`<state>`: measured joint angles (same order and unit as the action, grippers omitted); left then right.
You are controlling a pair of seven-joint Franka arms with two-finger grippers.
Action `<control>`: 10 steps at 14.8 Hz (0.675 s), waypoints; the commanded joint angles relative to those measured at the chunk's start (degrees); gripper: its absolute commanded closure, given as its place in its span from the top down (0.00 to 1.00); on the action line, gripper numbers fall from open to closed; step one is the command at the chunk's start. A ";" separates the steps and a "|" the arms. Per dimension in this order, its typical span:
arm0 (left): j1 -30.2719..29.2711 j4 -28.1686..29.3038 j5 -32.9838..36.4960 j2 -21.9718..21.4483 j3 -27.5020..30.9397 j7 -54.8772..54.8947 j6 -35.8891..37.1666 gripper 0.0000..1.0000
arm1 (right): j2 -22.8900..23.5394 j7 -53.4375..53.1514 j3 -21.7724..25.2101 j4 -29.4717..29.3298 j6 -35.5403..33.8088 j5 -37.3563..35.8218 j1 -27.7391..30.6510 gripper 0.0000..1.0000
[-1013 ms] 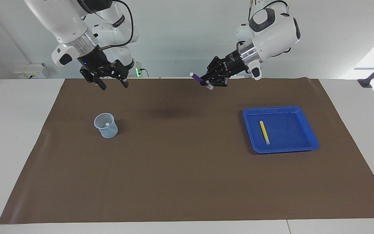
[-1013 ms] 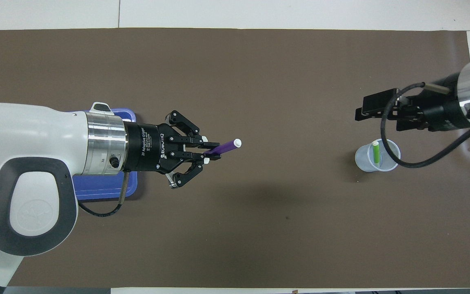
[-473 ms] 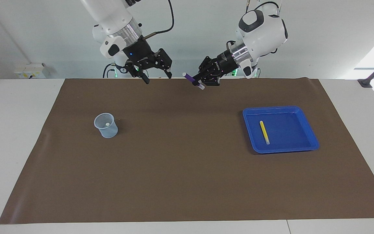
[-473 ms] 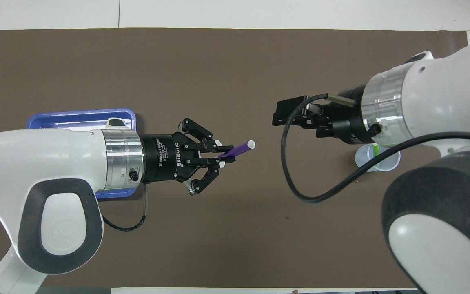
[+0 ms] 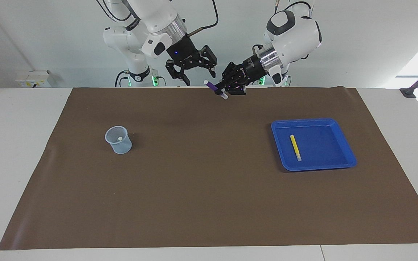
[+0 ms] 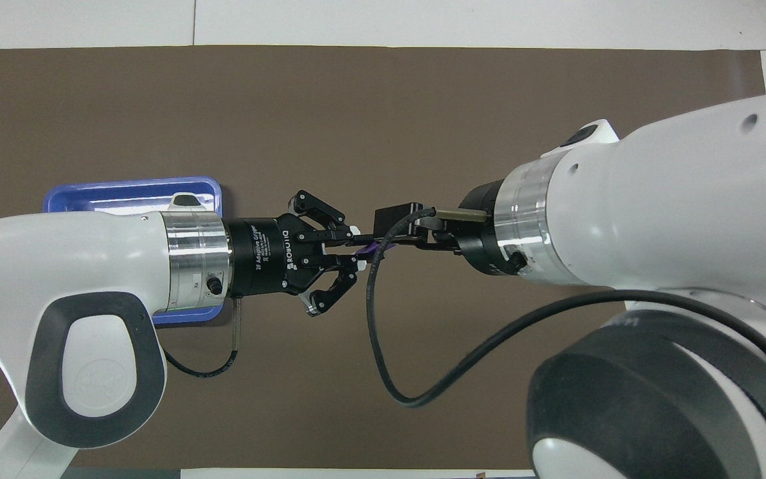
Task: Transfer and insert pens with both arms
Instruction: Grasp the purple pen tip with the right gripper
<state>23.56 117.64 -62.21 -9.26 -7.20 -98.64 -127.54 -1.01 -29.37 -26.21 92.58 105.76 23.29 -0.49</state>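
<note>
Mat edges: the brown mat is bounded by white table on all sides; most of the lower half of the facing frame is seen as bare mat.
Open room: the widest free stretch is found in the lower part of the facing frame, below the cup and the tray.
Left gripper: held up in the air at upper centre of the facing frame, fingertips pressed together on the purple pen, which is tilted, its white cap end uppermost.
Right gripper: raised at upper centre, just beside the pen's cap end, jaws spread; contact with the pen cannot be told.
Overhead only: the pen is almost hidden between the two grippers; the tray is half covered by the left arm, and the cup is hidden under the right arm.
Facing only: cup, tray and the yellow pen are shown whole.
Cup: clear, at centre left; only a small white pen end is seen inside.
Tray: blue, at centre right; the yellow pen is lying in it.
</note>
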 commanded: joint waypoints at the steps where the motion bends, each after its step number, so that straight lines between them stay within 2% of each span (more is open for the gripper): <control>1: 0.44 2.07 -1.59 -1.98 0.43 -0.32 -1.30 0.00 | -0.40 0.63 -0.86 0.94 1.90 1.06 0.66 1.00; 7: 0.26 2.33 -2.04 -2.34 0.43 -0.41 -1.92 0.00 | -0.05 1.42 -0.95 1.90 5.86 0.97 0.58 0.97; 8: 0.35 2.33 -2.04 -2.34 0.43 -0.41 -2.09 0.00 | -0.05 1.42 -0.95 1.90 5.77 0.97 0.58 0.90; 9: 0.35 2.42 -2.12 -2.34 0.43 -0.32 -2.09 0.00 | -0.05 1.34 -1.30 1.90 5.77 0.97 0.58 0.77; 10: 0.35 2.42 -2.12 -2.42 0.43 -0.32 -2.09 0.00 | -0.05 1.42 -1.65 1.90 5.86 0.97 0.58 0.59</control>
<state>23.55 117.92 -63.09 -9.72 -7.03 -98.69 -128.53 -0.68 -29.10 -26.76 93.56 110.43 23.29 -0.48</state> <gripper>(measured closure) 0.833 0.084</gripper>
